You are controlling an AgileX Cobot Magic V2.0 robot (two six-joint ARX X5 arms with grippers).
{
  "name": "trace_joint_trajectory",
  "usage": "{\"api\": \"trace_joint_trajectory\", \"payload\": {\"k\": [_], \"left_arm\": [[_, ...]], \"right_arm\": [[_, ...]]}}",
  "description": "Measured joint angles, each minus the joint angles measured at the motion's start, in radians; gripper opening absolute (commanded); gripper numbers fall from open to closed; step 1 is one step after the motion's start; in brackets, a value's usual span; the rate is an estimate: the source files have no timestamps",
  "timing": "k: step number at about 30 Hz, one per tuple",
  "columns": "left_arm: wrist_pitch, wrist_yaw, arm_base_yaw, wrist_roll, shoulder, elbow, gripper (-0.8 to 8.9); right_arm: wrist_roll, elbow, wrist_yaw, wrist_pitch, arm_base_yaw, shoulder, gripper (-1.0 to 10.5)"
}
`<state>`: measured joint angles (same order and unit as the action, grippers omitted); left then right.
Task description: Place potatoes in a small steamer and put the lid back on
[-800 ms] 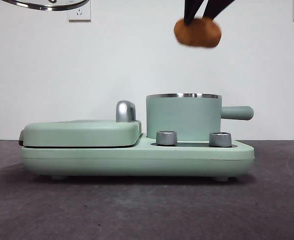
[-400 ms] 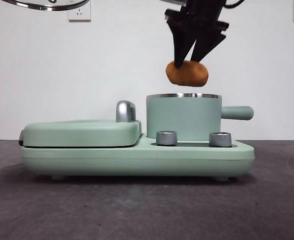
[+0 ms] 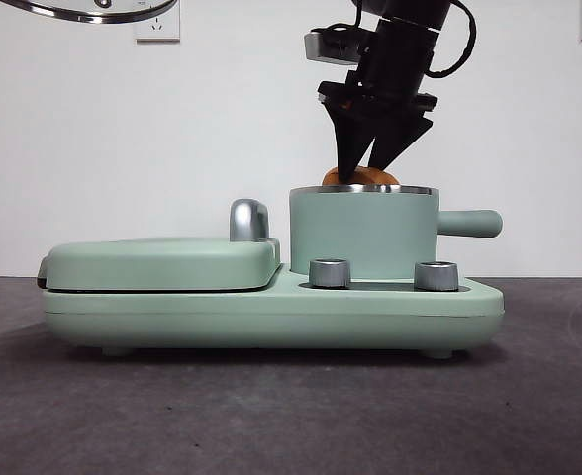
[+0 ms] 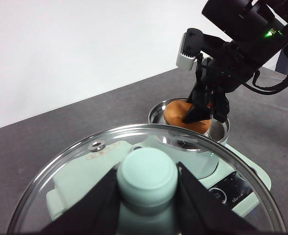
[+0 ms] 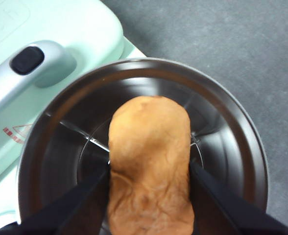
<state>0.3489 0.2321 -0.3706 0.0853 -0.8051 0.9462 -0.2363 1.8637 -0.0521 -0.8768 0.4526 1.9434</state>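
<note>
Front view: we've got the potato half below the small steamer rim, right gripper pinching it for a centred drop, left gripper clamping the lid knob aloft, clear of the pot.

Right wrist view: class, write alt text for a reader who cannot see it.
The right pincer grips an orange-brown potato over the open steel-lined steamer pot, jaws pressed on both its sides. The mint-green grill cover lies beside the pot.
</note>
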Motion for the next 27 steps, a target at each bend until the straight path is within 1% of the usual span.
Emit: {"api": "trace_joint_trajectory", "payload": {"k": [10, 11, 13, 14, 17, 19, 21, 23, 24, 27], "left_arm": [[0.000, 0.000, 0.000, 0.000, 0.000, 0.000, 0.15], [0.000, 0.000, 0.000, 0.000, 0.000, 0.000, 0.15], [0.000, 0.000, 0.000, 0.000, 0.000, 0.000, 0.15], [0.000, 0.000, 0.000, 0.000, 0.000, 0.000, 0.15], [0.000, 0.000, 0.000, 0.000, 0.000, 0.000, 0.15], [0.000, 0.000, 0.000, 0.000, 0.000, 0.000, 0.15], [0.000, 0.003, 0.000, 0.000, 0.000, 0.000, 0.15], [0.000, 0.013, 0.000, 0.000, 0.000, 0.000, 0.15], [0.000, 0.027, 0.000, 0.000, 0.000, 0.000, 0.15], [-0.003, 0.055, -0.001, 0.000, -0.006, 0.000, 0.15]], "right_arm": [[-0.003, 0.000, 0.000, 0.005, 0.000, 0.060, 2.1], [-0.003, 0.000, 0.000, 0.007, 0.001, 0.060, 2.5], [-0.003, 0.000, 0.000, 0.007, 0.002, 0.060, 3.8], [-0.003, 0.002, 0.000, 0.007, 0.002, 0.059, 4.2], [-0.003, 0.037, 0.000, -0.025, 0.002, 0.030, 4.2], [0.001, 0.072, -0.001, -0.096, 0.002, -0.063, 3.8], [0.002, 0.073, -0.005, -0.163, 0.002, -0.194, 3.7], [0.002, 0.056, -0.008, -0.175, 0.002, -0.331, 3.7], [0.003, 0.019, -0.008, -0.164, -0.001, -0.399, 3.7], [0.003, -0.200, -0.008, -0.094, -0.002, -0.609, 3.7]]}}
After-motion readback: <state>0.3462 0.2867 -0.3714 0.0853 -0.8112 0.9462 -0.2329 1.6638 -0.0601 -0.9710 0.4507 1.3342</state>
